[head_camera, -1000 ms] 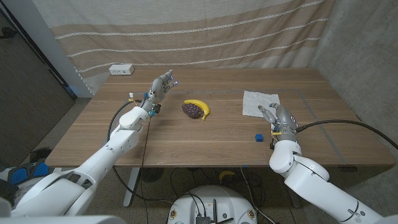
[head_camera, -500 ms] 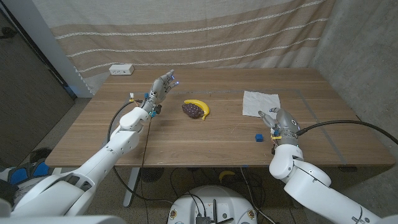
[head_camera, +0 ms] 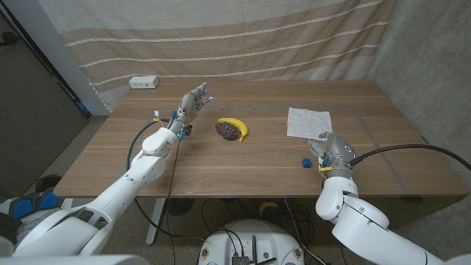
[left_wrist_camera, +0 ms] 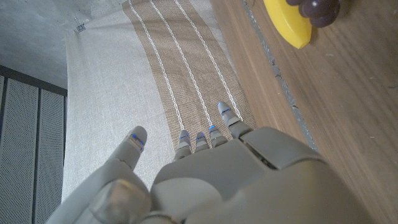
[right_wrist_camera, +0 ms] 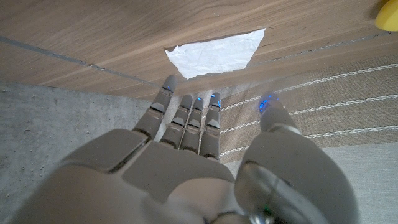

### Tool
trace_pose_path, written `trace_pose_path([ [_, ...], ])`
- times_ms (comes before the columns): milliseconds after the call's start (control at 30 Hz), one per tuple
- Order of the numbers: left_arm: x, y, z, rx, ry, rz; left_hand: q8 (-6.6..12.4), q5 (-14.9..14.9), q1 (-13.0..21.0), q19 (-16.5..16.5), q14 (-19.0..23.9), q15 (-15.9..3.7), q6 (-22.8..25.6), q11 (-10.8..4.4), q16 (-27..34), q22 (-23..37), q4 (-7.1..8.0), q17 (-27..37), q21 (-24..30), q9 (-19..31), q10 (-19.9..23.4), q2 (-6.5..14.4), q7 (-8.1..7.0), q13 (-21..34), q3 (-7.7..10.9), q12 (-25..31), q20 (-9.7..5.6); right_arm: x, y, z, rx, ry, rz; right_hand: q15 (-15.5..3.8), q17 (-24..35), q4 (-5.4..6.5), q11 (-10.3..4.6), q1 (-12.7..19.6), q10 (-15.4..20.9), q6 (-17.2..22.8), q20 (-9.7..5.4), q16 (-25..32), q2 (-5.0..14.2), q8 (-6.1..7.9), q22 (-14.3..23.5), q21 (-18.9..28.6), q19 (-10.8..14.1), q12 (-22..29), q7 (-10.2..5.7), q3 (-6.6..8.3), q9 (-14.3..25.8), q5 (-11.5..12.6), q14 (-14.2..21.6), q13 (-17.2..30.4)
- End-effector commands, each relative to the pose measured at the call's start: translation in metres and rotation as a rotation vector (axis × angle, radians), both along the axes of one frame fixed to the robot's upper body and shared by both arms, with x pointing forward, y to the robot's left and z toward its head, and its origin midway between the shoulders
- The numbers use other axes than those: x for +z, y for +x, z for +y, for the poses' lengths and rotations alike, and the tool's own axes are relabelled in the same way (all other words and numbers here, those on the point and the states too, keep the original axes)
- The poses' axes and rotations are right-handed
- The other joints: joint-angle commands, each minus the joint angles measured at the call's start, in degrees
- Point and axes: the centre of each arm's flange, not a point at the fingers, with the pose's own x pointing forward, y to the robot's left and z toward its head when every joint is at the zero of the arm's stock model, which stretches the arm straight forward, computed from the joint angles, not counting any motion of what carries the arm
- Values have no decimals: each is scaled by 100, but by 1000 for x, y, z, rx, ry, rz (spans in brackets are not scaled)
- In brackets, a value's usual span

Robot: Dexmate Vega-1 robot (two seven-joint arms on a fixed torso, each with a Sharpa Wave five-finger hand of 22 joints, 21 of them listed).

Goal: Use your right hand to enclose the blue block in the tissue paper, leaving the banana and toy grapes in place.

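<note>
Head view: wooden table (head_camera: 221, 165) w/ 1 small blue cube block (head_camera: 305, 162), 1 white crumpled tissue paper sheet (head_camera: 307, 121), 1 yellow plastic banana (head_camera: 236, 126) and 1 dark purple toy grape bunch (head_camera: 227, 130). Grapes touch the banana's inner curve, mid-table. Tissue lies flat on the robot's right side, farther back than the block; block and tissue apart. Block sits near the front edge, just beside the right hand (head_camera: 329, 146), on its inner side, not touching as far as I can tell. Right hand holds nothing, fingers partly curled, drawing back from the tissue; right wrist view shows same hand (right_wrist_camera: 186, 162) w/ tissue (right_wrist_camera: 214, 53) beyond the fingertips. Left hand (head_camera: 193, 99) raised over table's left-back area, fingers apart, nothing in it; left wrist view confirms (left_wrist_camera: 205, 174). 1 white power strip (head_camera: 144, 82) at back-left table edge, beige striped curtain (head_camera: 221, 37) behind
</note>
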Motion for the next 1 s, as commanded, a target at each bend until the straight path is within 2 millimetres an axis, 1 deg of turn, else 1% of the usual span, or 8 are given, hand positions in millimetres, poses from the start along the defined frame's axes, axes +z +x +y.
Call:
trace_pose_path([
  [33,0,-3,3,-9,8,-6,19,2,-44,16,26,-23,43,5,14,33,-47,8,-18,26,20,134,-19,27,13,33,28,-9,-8,9,-45,-19,28,-268,19,28,-61,209,42,206,-26,41,-67,93,26,-23,74,4,10,42,16,-11,51,19],
  [100,0,-3,2,-14,9,-7,18,2,-46,15,27,-22,43,9,14,33,-49,8,-21,26,24,135,-13,27,13,34,27,-10,-8,11,-52,-20,33,-284,25,43,-69,249,60,291,-26,45,-83,122,27,-28,77,4,14,36,17,-13,49,18],
  [133,0,-3,2,-15,8,-6,18,2,-47,18,30,-25,45,8,15,33,-51,8,-21,26,25,136,-14,27,13,35,27,-11,-9,12,-50,-29,33,-270,29,52,-70,278,69,367,-28,50,-108,148,27,-33,78,2,-33,25,18,-13,52,16],
  [267,0,-2,3,-21,11,-8,17,1,-51,19,27,-26,46,4,14,33,-56,9,-26,27,21,137,-14,27,14,32,27,-13,-8,16,-65,-45,40,-315,46,80,-122,343,106,556,-49,59,-170,209,28,-42,96,-1,-108,-12,20,-6,42,13],
  [600,0,-1,6,-23,13,-7,17,0,-59,28,28,-24,56,8,13,34,-67,10,-35,27,23,140,-9,27,14,32,32,-18,-6,22,-93,-54,54,-329,50,65,-157,436,180,639,-66,66,-285,229,28,-45,132,11,-134,-53,18,20,51,8],
  [1000,-1,0,9,-23,15,-3,15,-1,-69,31,26,-19,62,16,12,35,-80,11,-49,28,25,145,-1,27,15,31,32,-24,1,31,-85,-74,84,-373,72,89,-185,571,249,692,-87,92,-246,235,30,-52,151,22,-156,-37,19,43,70,9],
])
